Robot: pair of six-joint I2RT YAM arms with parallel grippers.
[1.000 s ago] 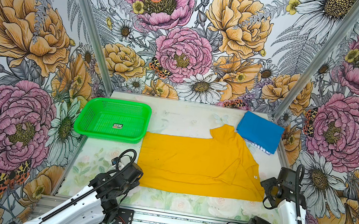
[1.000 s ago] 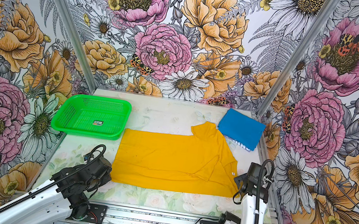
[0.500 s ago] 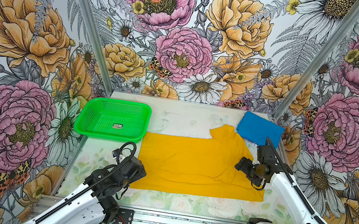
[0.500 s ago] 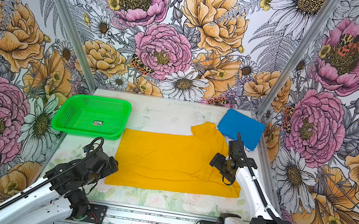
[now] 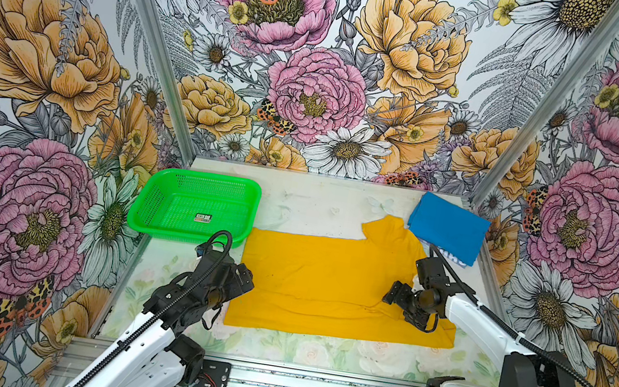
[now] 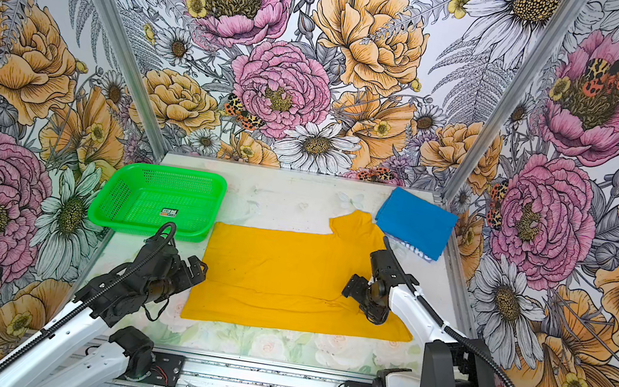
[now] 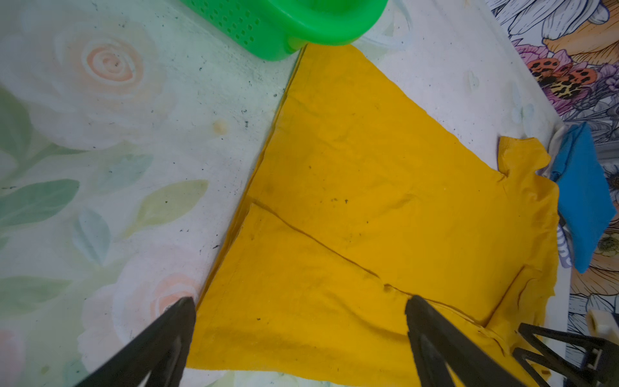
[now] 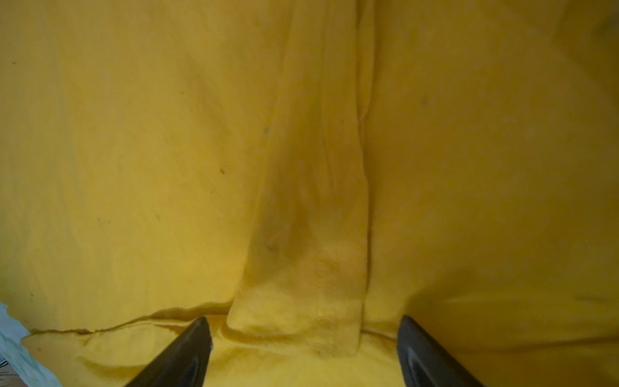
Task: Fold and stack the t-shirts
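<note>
right wrist: yellow shirt (image 8: 301, 134) beneath claw (image 8: 303, 320)

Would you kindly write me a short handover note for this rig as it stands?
Left gripper open at the left edge of the yellow shirt, holding nothing.
Right gripper open, over its right end.
Folded blue shirt lies at the far right corner; the basket is far left.
Yellow shirt is flat, part-folded, one sleeve sticking out.
To do: finish folding it, stack the two shirts.

Left jaws opened; right jaws reached yellow shirt (image 5: 327, 281).
</note>
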